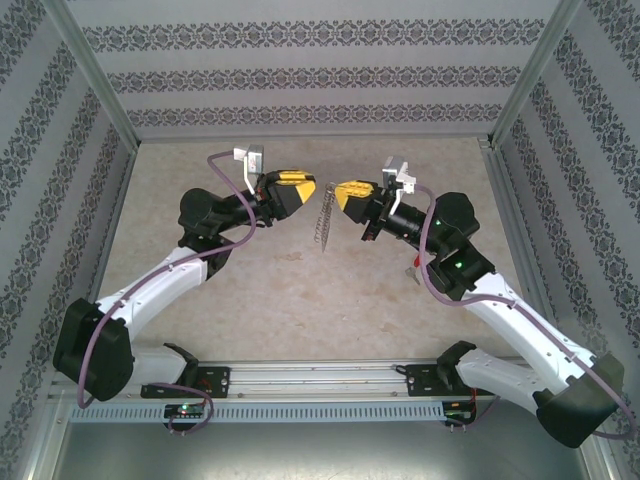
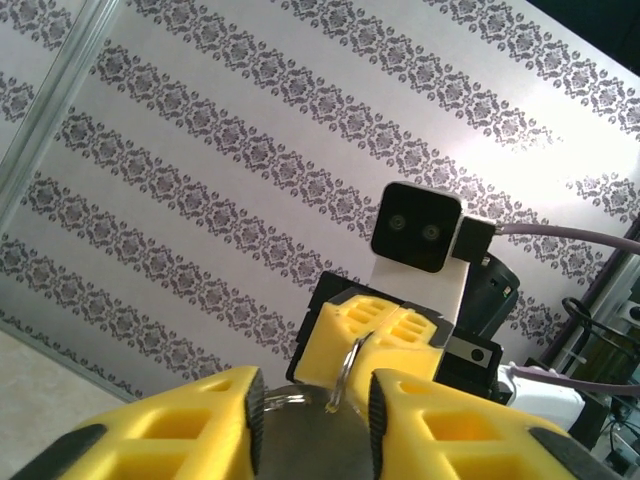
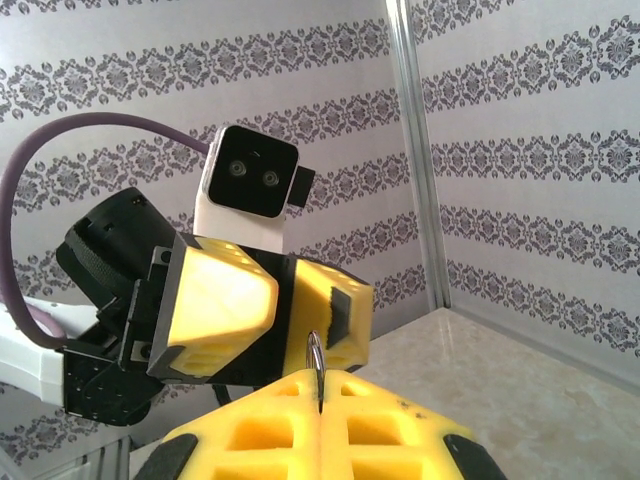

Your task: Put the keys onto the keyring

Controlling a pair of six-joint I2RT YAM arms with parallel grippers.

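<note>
- The right gripper (image 3: 319, 382) is clenched: its 2 yellow fingers meet with no gap, and a thin metal ring (image 3: 316, 352) stands edge-on out of the seam between them
- The left gripper (image 2: 316, 395) has its jaws partly apart; grey metal fills the gap and the same thin ring crosses it, but I cannot tell whether the pads actually press on it
- The keyring (image 1: 322, 224) hangs in the air between the 2 gripper tips, dangling downward above the middle of the table (image 1: 300, 310)
- The grippers face each other tip to tip, very close together
- A small item (image 1: 413, 264) lies on the table just beside the right arm, too small to identify
- Patterned walls (image 1: 300, 80) and aluminium posts enclose the table
</note>
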